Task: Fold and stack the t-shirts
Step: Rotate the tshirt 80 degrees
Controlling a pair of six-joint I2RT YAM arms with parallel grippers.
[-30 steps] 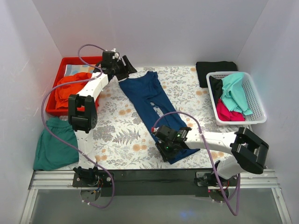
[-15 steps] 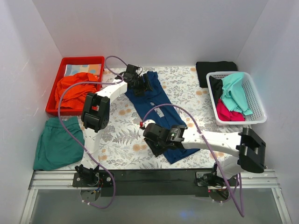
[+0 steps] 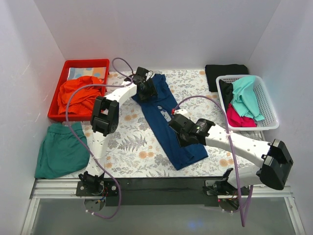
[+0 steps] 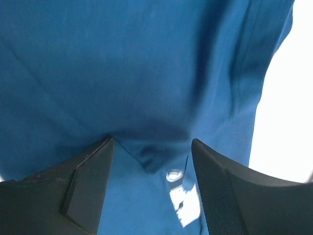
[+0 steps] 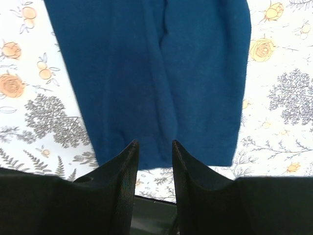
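Observation:
The navy blue t-shirt [image 3: 165, 125] lies on the floral table as a long narrow strip running from back centre to front centre, with its small white mark [image 3: 164, 112] facing up. My left gripper [image 3: 146, 89] hangs open over the strip's far end. In the left wrist view the blue cloth [image 4: 146, 73] fills the frame beneath the spread fingers [image 4: 93, 181]. My right gripper [image 3: 187, 132] is open and empty above the strip's near half. The right wrist view shows the shirt's near hem [image 5: 146, 63] ahead of the fingers [image 5: 122, 176].
A red tray [image 3: 55, 111] at back left holds an orange shirt [image 3: 76, 93]. A green shirt [image 3: 58, 149] lies at front left. A black shirt [image 3: 222, 72] lies at back right, next to a white basket [image 3: 269, 105] holding turquoise [image 3: 247, 98], red-pink and black shirts.
The right gripper moved up and right. The left gripper came from the tray side to the shirt's far end. The shirt is narrower.

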